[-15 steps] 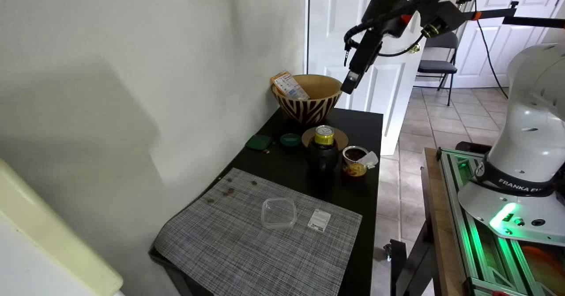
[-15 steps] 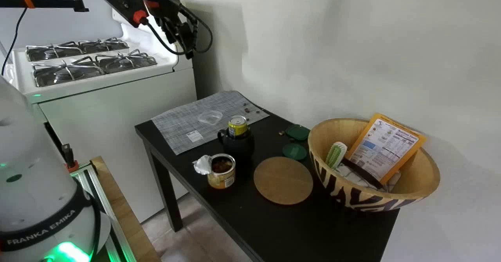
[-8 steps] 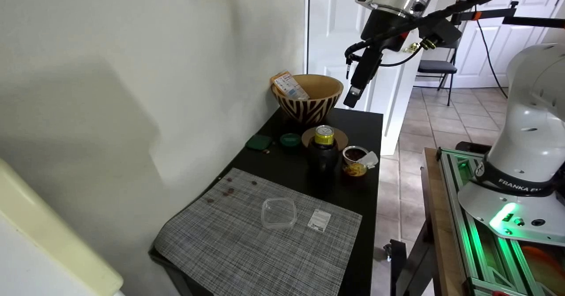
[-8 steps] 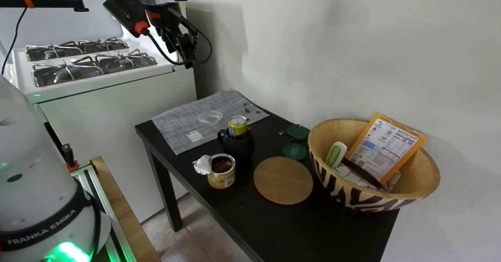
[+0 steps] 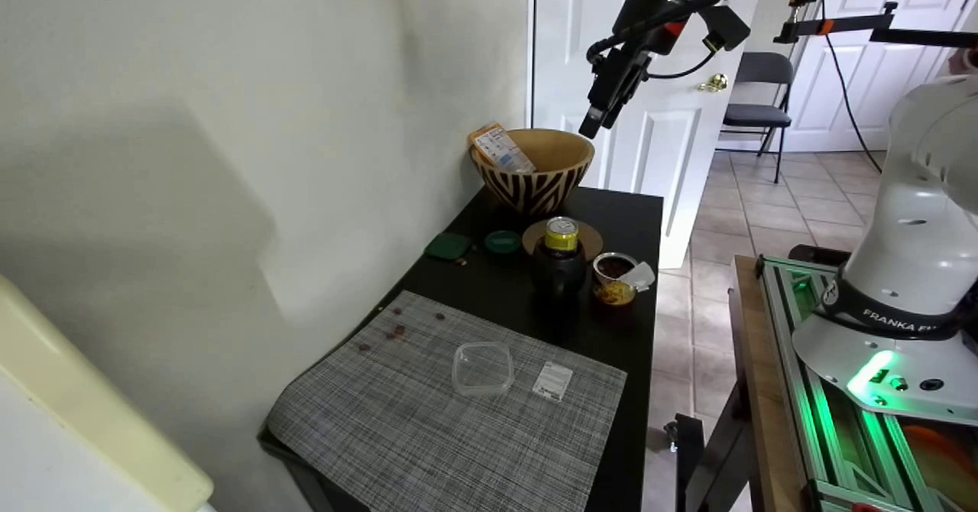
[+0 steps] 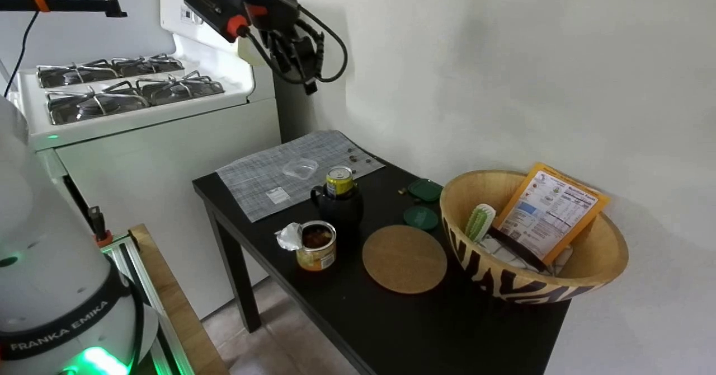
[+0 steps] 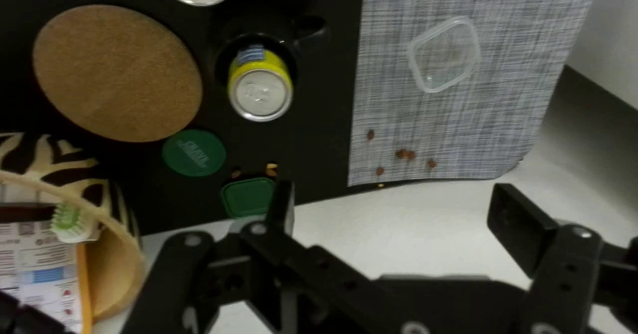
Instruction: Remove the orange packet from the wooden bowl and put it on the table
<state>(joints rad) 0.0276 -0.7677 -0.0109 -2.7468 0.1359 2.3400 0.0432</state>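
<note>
The orange packet (image 5: 500, 147) with a white printed label leans in the wooden bowl (image 5: 564, 145), its top edge above the rim. In an exterior view the packet (image 6: 551, 212) rests against the wall side of the zigzag-patterned bowl (image 6: 598, 254). In the wrist view the packet (image 7: 42, 269) and bowl (image 7: 112, 269) show at the lower left, cut off by the frame edge. My gripper (image 7: 398, 214) is open and empty, high above the black table (image 7: 319, 139) and apart from the bowl. The gripper also shows in both exterior views (image 5: 594, 124) (image 6: 310, 88).
A yellow can (image 6: 339, 182) stands in a dark mug (image 6: 342, 210). Beside it are an opened tin (image 6: 317, 252), a round cork mat (image 6: 405, 258) and green lids (image 6: 420, 217). A clear container (image 6: 300, 167) lies on the grey placemat (image 6: 251, 176). A brush (image 6: 480, 222) lies in the bowl.
My gripper ended at about the same height and shifted rightward in one exterior picture. The packet, bowl and table items have not moved.
</note>
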